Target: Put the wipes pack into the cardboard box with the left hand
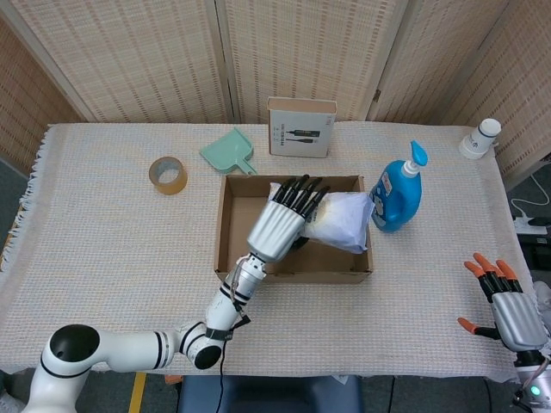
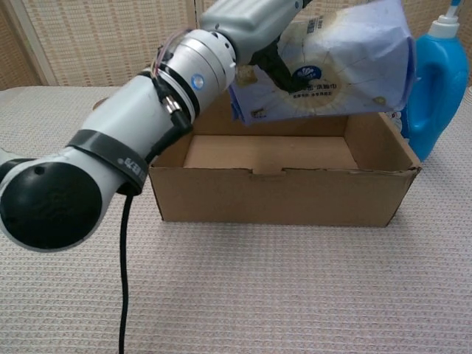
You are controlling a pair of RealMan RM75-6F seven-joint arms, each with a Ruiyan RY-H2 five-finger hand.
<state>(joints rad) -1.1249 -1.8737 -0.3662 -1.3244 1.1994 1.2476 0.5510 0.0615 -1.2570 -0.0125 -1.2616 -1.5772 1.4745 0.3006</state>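
The wipes pack (image 1: 349, 219), white and pale blue, hangs tilted over the right half of the open cardboard box (image 1: 293, 275). My left hand (image 1: 280, 225) holds it by its left end, with the dark fingers spread over the pack's top and far side. In the chest view the wipes pack (image 2: 339, 63) sits above the rim of the cardboard box (image 2: 280, 195), and the left hand (image 2: 247, 15) has dark fingers (image 2: 274, 70) showing over the pack's upper left. The box floor is bare. My right hand (image 1: 510, 311) rests apart at the table's front right corner, fingers spread, holding nothing.
A blue pump bottle (image 1: 396, 198) stands touching the box's right wall; the chest view also shows this blue bottle (image 2: 435, 81). Behind the box lie a green dustpan (image 1: 231, 152) and a boxed cable (image 1: 300, 127). A tape roll (image 1: 168, 175) sits to the left, a white bottle (image 1: 479, 138) far right.
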